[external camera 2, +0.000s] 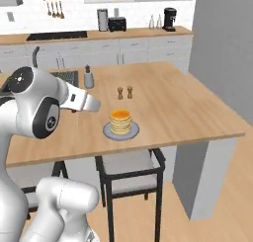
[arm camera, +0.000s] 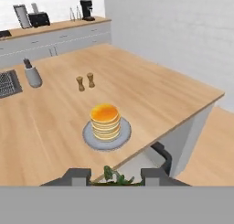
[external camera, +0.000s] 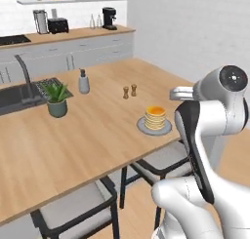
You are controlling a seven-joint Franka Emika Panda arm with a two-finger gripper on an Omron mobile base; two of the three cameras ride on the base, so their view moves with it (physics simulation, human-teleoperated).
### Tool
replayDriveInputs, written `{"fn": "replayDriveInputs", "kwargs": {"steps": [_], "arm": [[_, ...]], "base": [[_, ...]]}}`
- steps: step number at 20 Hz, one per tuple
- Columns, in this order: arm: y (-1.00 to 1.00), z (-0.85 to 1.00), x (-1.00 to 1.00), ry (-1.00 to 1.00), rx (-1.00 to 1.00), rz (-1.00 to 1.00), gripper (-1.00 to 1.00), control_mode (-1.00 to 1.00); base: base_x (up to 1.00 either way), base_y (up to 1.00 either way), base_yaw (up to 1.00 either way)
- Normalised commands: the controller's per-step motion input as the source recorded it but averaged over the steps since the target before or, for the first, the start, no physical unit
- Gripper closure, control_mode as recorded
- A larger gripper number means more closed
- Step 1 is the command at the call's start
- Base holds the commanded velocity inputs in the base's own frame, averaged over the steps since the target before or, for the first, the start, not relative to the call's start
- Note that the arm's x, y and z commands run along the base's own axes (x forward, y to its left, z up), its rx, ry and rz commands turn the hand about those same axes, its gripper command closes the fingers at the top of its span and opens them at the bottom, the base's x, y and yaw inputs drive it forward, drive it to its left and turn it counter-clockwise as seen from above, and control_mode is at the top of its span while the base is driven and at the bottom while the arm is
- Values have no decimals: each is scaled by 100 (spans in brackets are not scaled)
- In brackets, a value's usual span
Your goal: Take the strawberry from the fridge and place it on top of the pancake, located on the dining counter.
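The pancake [arm camera: 105, 122] stands as a short golden stack on a round grey plate [arm camera: 122, 137], close to the near edge of the light-wood counter [external camera: 58, 140]. That spot is probably chosen so the arm can reach it from the stool side without leaning over the sink [external camera: 14, 96] or the potted plant [external camera: 57, 99]. The stack is upright, its axis vertical and its flat top facing up, so a berry could rest there.

In the hand view the tool [arm camera: 113, 176] hangs short of the counter's edge, aimed forward and down at the stack. Its two dark tips stand apart, with green leafy bits showing between them. These look like the leaves of the strawberry [arm camera: 114, 176], but no red flesh shows, so I judge rather than see that the berry sits in the grip. If so, its leafy end points toward the camera, and its long axis runs roughly along the line of the tips. Whether the tips press on it I cannot tell.

Salt and pepper shakers [arm camera: 85, 81] stand well beyond the plate, and a soap bottle [arm camera: 32, 74] stands farther left, both clear of the approach. A stool [external camera 2: 129, 169] sits tucked under the counter below the plate.
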Motion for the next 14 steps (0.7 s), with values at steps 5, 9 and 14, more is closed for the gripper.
{"fn": "replayDriveInputs", "kwargs": {"steps": [5,9,14], "arm": [[0,0,0,0,0,0,100,100],[0,0,0,0,0,0,100,100],[0,0,0,0,0,0,100,100]], "base": [[61,-51,49],[49,-78,52],[41,-100,41]]}}
